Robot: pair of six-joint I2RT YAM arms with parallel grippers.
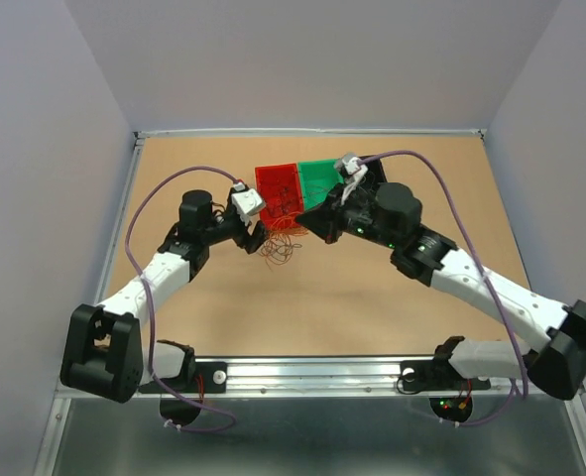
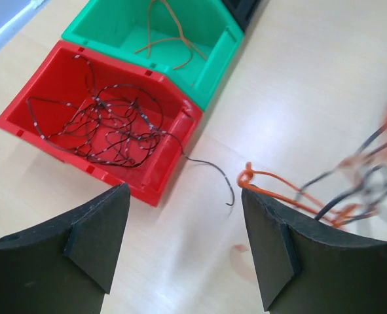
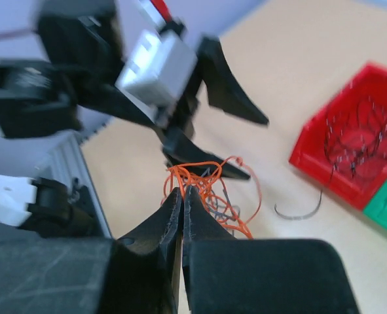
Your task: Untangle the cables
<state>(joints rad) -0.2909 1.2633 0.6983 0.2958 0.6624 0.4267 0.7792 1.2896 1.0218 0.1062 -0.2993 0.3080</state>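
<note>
The cables [image 1: 279, 248] are a small orange and dark tangle hanging in the air, just in front of the red bin [image 1: 281, 190]. In the right wrist view my right gripper [image 3: 182, 193] is shut, with orange strands of the cables [image 3: 213, 190] pinched at its tips. My left gripper [image 2: 183, 229] is open and empty. The cables [image 2: 350, 190] sit just right of its right finger [image 2: 278, 242]. From above, the left gripper [image 1: 256, 238] is left of the tangle and the right gripper [image 1: 307, 225] is to its right. The left gripper [image 3: 257, 149] also shows open beyond the tangle.
The red bin [image 2: 42, 85] holds a loose coil of dark wire, one end trailing out onto the table [image 2: 219, 176]. The green bin [image 2: 226, 39] behind it holds a brown wire [image 2: 167, 39]. Both bins stand side by side at the back middle; the green bin [image 1: 319, 180] is the right one.
</note>
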